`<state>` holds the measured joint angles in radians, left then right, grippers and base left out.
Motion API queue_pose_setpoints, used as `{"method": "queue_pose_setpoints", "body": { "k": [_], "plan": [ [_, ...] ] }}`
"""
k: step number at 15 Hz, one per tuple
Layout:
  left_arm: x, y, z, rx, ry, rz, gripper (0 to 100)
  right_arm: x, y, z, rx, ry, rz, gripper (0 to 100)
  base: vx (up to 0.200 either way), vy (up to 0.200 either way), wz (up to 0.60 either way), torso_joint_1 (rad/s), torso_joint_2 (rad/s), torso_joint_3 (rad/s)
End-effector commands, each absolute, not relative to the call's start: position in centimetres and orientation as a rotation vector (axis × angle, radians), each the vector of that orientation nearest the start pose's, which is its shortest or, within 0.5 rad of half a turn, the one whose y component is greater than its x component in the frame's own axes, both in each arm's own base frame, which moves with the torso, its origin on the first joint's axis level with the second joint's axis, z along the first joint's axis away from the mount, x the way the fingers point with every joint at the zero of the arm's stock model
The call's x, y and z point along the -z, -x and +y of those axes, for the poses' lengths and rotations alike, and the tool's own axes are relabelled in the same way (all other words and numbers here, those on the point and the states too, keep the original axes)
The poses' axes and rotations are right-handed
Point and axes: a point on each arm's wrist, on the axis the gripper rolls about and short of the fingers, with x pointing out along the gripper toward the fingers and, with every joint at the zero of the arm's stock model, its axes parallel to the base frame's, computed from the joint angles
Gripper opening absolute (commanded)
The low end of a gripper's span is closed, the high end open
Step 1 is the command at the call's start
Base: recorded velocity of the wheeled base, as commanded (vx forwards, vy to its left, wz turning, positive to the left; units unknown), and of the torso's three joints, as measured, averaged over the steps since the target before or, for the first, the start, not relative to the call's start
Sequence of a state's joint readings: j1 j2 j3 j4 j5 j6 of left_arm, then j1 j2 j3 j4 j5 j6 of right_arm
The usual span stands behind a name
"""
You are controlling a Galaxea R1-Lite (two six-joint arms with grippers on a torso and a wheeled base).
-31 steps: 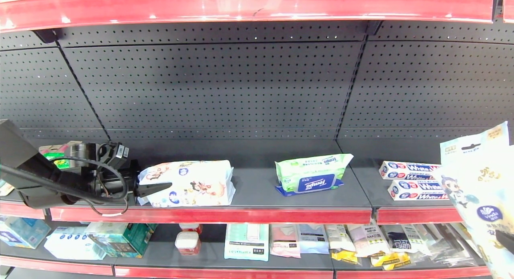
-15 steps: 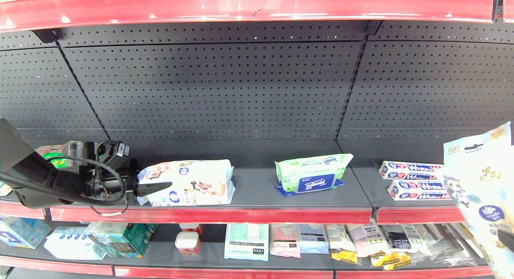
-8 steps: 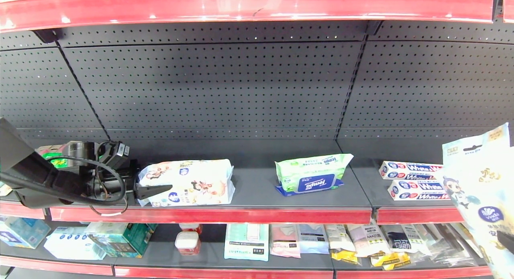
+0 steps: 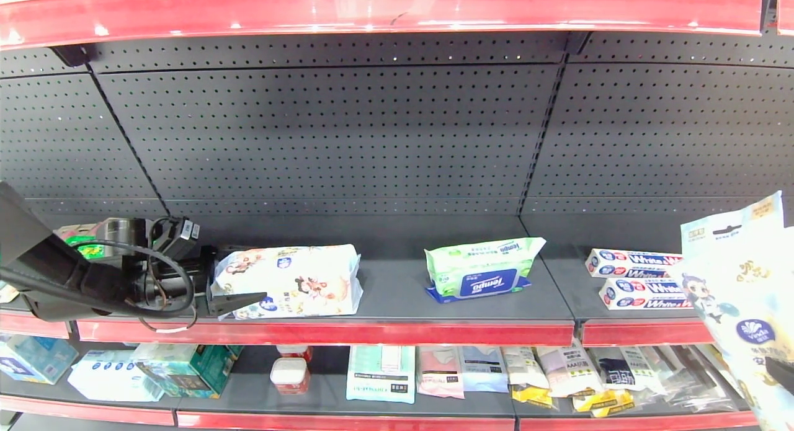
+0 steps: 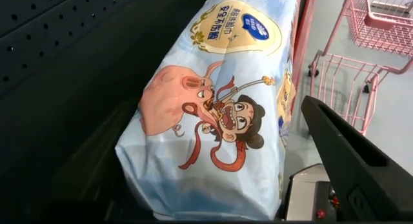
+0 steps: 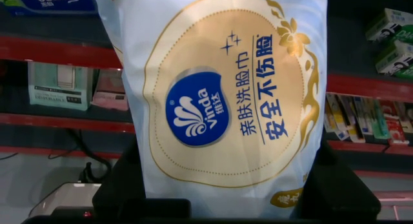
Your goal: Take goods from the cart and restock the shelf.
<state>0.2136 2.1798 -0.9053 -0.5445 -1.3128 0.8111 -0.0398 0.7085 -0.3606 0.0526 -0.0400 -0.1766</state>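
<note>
Straddling the cartoon pack (image 4: 298, 281), the left hand (image 4: 248, 282) stands spread.

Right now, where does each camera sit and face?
Head: robot's head, facing black pegboard shelf; left claw at left.
Left wrist: left arm, along cartoon-printed pale-blue soft pack toward pink wire cart; claw finger beside.
Right wrist: right arm, facing shelf past white-and-gold soft pack in right claw.
Shared: head and left wrist show the pale-blue pack.

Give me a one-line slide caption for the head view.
Left end effector open around a cartoon-printed pack on the shelf; right end effector holds a second pack at the right edge.
</note>
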Motion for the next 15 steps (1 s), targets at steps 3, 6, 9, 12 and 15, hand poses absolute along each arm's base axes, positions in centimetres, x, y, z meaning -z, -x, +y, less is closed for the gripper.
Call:
{"method": "queue_pose_setpoints", "body": {
  "k": [3,6,9,12,15],
  "plan": [
    [-6.0,-35.4,5.7,1.155,-0.207,0.067,100,-16.7,-5.7,-0.3,0.042,0.174,0.406,0,0.0,0.0,0.0,0.0,0.0,0.0],
    [-7.5,-35.1,5.8,1.148,-0.233,0.039,100,-16.8,-5.7,-0.3,0.041,0.17,0.403,0,0.0,0.0,0.0,0.0,0.0,0.0],
    [-8.8,-34.8,6.0,1.135,-0.268,0.005,100,-16.8,-5.7,-0.3,0.037,0.17,0.401,0,0.0,0.0,0.0,0.0,0.0,0.0],
    [-10.0,-34.3,6.7,1.106,-0.307,-0.03,100,-16.9,-5.7,-0.3,0.038,0.166,0.396,0,0.0,0.0,0.0,0.0,0.0,0.0],
    [-10.6,-34.2,7.1,1.091,-0.298,-0.027,100,-17.0,-5.8,-0.3,0.033,0.167,0.399,0,0.0,0.0,0.0,0.0,0.0,0.0]
  ]
}}
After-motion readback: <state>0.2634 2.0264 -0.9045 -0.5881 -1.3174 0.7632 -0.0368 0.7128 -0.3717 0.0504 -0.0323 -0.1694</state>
